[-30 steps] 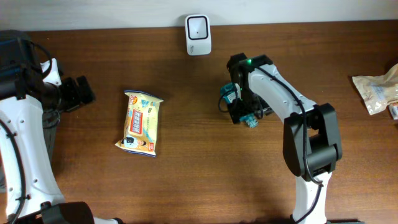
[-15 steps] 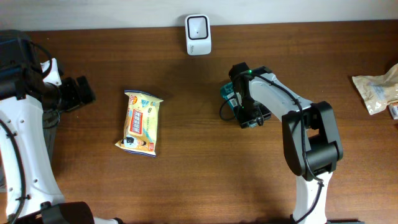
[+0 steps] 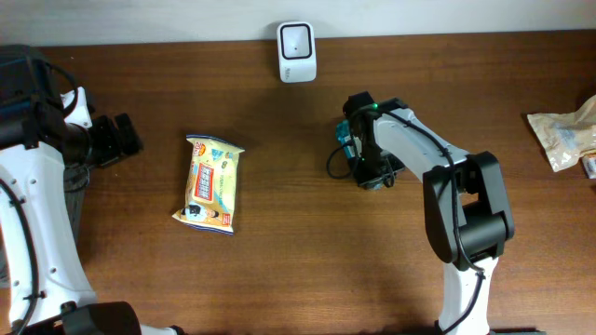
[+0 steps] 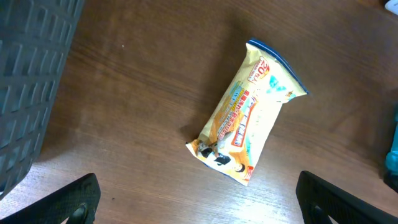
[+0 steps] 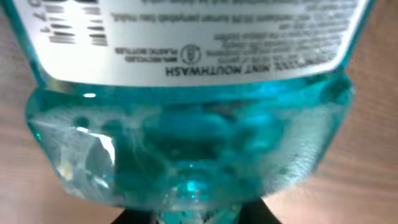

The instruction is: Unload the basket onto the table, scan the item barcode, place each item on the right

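A teal mouthwash bottle (image 3: 345, 140) lies on the brown table right of centre, mostly hidden under my right arm. In the right wrist view the bottle (image 5: 186, 137) fills the frame. Its white label with a barcode (image 5: 68, 31) is at the top, and its neck sits between my dark fingers. My right gripper (image 5: 196, 211) (image 3: 361, 156) is shut on the bottle. The white scanner (image 3: 296, 40) stands at the table's back edge. My left gripper (image 3: 119, 138) (image 4: 199, 205) hovers open at the far left, holding nothing.
A yellow snack packet (image 3: 212, 182) (image 4: 249, 118) lies left of centre. A beige packet (image 3: 563, 135) rests at the right edge. A dark ribbed basket (image 4: 31, 81) stands at the left in the left wrist view.
My right gripper has slid a little onto the bottle and closed from wide open down around it. The left arm and the yellow packet have not moved.
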`<state>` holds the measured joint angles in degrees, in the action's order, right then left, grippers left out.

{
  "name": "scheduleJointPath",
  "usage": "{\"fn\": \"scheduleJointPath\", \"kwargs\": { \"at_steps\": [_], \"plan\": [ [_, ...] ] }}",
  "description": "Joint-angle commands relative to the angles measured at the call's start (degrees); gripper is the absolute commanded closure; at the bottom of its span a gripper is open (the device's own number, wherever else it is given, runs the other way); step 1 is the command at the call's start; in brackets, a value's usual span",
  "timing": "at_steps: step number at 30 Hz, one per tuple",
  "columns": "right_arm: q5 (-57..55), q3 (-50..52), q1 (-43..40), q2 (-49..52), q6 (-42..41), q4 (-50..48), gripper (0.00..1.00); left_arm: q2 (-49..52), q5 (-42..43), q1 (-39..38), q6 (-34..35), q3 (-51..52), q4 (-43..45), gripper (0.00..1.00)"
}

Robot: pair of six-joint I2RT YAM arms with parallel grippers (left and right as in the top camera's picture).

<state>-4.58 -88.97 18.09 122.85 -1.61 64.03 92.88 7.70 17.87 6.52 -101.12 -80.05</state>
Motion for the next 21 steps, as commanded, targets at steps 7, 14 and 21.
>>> {"fn": "scheduleJointPath", "kwargs": {
  "at_steps": [7,14,21],
  "plan": [
    [3.89,-13.49,-0.11,-0.35,-0.76,12.46,0.94,-0.76,0.37,0.20,0.31,0.07,0.07,0.01],
    [5.75,-21.40,-0.11,-0.35,-0.79,16.50,0.89,-0.76,0.39,0.20,0.31,0.07,0.07,0.01],
    [9.60,-24.37,-0.09,-0.35,-0.76,16.79,0.82,-0.76,0.37,0.20,0.31,0.04,0.04,0.01]
  ]
}}
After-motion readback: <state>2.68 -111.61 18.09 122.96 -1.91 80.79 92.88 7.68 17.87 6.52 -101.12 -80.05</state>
